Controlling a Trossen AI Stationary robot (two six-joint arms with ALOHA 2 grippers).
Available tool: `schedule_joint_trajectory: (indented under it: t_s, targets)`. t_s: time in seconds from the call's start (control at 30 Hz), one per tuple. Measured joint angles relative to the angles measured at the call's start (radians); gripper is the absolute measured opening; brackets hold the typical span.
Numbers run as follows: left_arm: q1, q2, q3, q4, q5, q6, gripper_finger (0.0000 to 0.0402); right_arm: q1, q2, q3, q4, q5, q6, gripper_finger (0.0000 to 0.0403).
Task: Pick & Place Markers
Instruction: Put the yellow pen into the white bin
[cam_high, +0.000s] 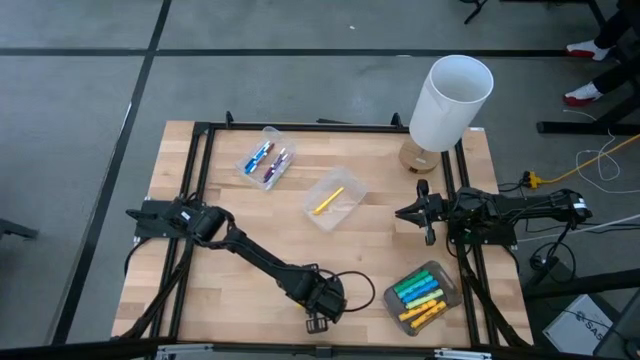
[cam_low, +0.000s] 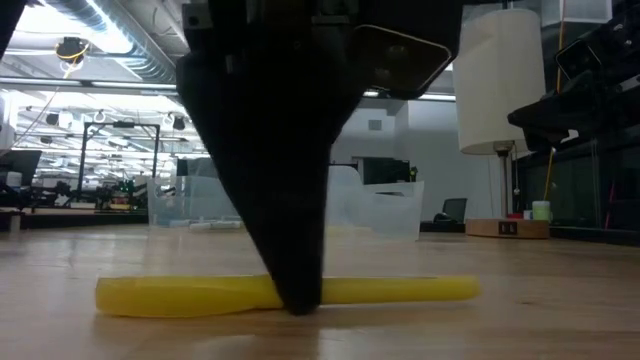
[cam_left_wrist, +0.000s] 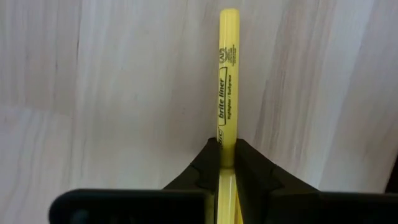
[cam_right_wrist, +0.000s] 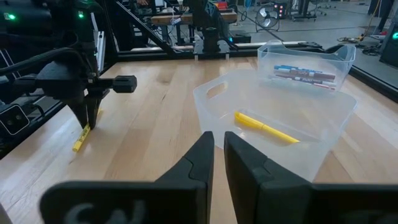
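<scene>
My left gripper (cam_high: 318, 322) sits near the six o'clock edge of the tabletop (cam_high: 180, 200), its fingers (cam_left_wrist: 208, 163) closed on one yellow marker (cam_left_wrist: 226, 87) that lies flat on the wood. The left wrist view shows the printed barrel running straight out from between the fingers; the low view shows the same marker full length with the dark fingers crossing its middle. From above this marker is hidden under my own wrist, so only three of the four views confirm it. My right gripper (cam_high: 412, 213) waits at the three o'clock side, well apart from the work, fingers (cam_right_wrist: 200, 160) drawn nearly together with a thin gap and nothing between them. Tubs counted: three. The centre tub (cam_high: 335, 200) holds one yellow marker (cam_high: 328, 201). The tub at twelve o'clock (cam_high: 266, 158) holds what reads as three markers with blue and purple on them (cam_high: 266, 160); exact count uncertain. The tub at five o'clock (cam_high: 425, 296) holds a packed bundle of markers (cam_high: 418, 294) in green, light blue and yellow, too crowded to count. The right wrist view shows the centre and twelve o'clock tubs and my left arm over its marker, but not the five o'clock tub. One white cylinder on a round wooden base (cam_high: 447, 105) stands at the one o'clock corner.
</scene>
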Motion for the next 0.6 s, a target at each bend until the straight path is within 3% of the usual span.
schedule_joint_trajectory:
  t_s: [0.6]
  targets:
    - [0.054, -0.070, -0.002, -0.042, -0.061, 0.047, 0.0023, 0.000, 0.000, 0.000, 0.000, 0.000, 0.000, 0.0040]
